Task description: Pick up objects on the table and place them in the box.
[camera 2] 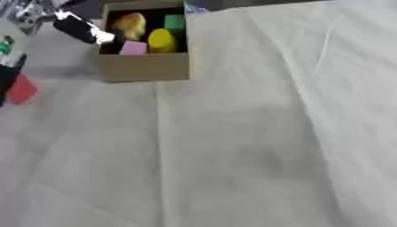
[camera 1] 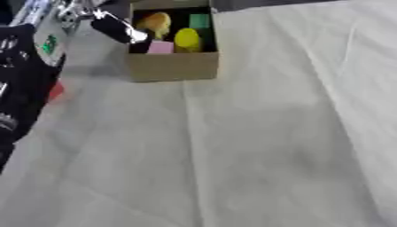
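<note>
Well, at the left edge a red block [camera 2: 21, 89] lies on the white cloth-covered table [camera 2: 232, 146] beside the robot's black left arm; its left hand [camera 1: 120, 29] reaches the open brown cardboard box's [camera 1: 172, 66] rim, fingers too blurred to tell. Inside sit an orange-yellow lump [camera 1: 157, 23], pink cube [camera 1: 161, 47], yellow rounded piece [camera 1: 187, 39] and green block [camera 1: 199, 21]

A box [camera 1: 172, 65] is set near the back of the cloth-covered surface [camera 1: 256, 146]. Four small objects are held inside it. A robot hand [camera 1: 116, 27] is poised over its left rim. A small block [camera 2: 21, 89] lies left of the box.
</note>
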You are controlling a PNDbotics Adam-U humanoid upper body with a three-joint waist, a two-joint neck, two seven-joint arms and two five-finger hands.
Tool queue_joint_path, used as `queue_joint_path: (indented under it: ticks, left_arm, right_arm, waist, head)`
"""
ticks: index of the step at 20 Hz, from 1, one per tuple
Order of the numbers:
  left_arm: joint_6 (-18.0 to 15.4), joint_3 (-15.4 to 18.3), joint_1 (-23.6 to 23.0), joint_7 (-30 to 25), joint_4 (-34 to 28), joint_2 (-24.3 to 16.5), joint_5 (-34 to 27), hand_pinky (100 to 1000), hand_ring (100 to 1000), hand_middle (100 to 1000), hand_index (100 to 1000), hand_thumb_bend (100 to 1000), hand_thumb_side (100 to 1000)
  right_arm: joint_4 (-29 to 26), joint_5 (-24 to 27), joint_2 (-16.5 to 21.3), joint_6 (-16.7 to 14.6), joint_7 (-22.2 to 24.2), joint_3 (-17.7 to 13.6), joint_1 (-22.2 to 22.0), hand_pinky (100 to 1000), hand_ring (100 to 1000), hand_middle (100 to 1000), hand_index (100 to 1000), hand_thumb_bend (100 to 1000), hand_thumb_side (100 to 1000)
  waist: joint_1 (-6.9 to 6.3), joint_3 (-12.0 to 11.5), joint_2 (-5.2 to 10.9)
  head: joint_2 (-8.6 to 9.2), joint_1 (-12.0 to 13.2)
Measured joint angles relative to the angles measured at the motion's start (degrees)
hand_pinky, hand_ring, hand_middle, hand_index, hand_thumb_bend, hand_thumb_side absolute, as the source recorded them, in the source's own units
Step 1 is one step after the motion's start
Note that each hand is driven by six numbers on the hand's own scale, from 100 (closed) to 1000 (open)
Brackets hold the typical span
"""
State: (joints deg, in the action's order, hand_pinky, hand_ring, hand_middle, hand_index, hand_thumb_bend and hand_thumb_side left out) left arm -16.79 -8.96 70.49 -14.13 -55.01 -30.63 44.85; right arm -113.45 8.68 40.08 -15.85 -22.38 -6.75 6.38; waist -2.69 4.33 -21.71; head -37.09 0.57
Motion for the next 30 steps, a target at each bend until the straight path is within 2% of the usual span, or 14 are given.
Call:
queue_joint_path:
  ticks: [3, 5, 8, 11, 18, 24, 30]
  left_arm:
    - [2.76, -0.15, -3.01, -0.77, -2.39, -4.64, -7.01, 911, 863, 788, 871, 397, 449]
    - [4.13, -1.48, -5.98, -2.48, -4.81, -8.53, -10.85, 908, 868, 795, 881, 432, 464]
    - [5.57, -3.95, -10.12, -5.50, -8.52, -13.44, -14.52, 907, 873, 804, 884, 465, 479]
    - [6.94, -5.80, -12.71, -8.34, -10.85, -16.25, -16.22, 913, 879, 814, 887, 488, 502]
    - [10.33, -7.43, -13.51, -15.28, -11.31, -17.32, -16.81, 922, 889, 821, 890, 551, 519]
    - [10.72, -7.79, -13.80, -19.23, -9.78, -17.30, -16.69, 929, 895, 828, 886, 582, 504]
    - [11.28, -7.76, -13.30, -20.65, -6.12, -16.24, -14.01, 930, 900, 817, 887, 665, 551]
  right_arm:
    - [0.00, -0.22, -0.01, 0.07, -0.52, -0.36, -1.07, 734, 649, 611, 750, 100, 706]
    - [0.00, -0.58, -0.01, 0.16, -0.84, -0.52, -1.48, 734, 649, 611, 750, 100, 703]
    - [0.00, -1.02, -0.01, 0.23, -1.04, -0.62, -1.85, 734, 649, 610, 750, 100, 699]
    - [0.00, -1.15, -0.01, 0.37, -1.18, -0.62, -1.94, 733, 649, 610, 750, 100, 696]
    - [0.00, -1.47, -0.06, 0.56, -1.45, -0.62, -2.42, 733, 648, 610, 749, 100, 701]
    - [0.00, -1.47, -0.53, 1.01, -1.66, -0.63, -2.42, 732, 648, 609, 748, 100, 702]
    - [0.00, -1.47, -0.99, 1.29, -1.60, -0.62, -2.43, 732, 648, 609, 747, 100, 711]
  waist:
    - [0.01, -1.76, 0.44]
    - [0.01, -2.85, 0.59]
    - [0.20, -3.83, 0.90]
    - [0.62, -4.09, 1.16]
    - [0.72, -4.17, 1.31]
    - [0.70, -3.99, 1.31]
    - [0.71, -3.86, 1.31]
  head:
    - [-0.70, -1.05]
    - [-1.14, -1.66]
    - [-1.54, -2.33]
    - [-1.68, -2.66]
    - [-1.68, -2.65]
    - [-1.67, -2.53]
    - [-1.62, -2.14]
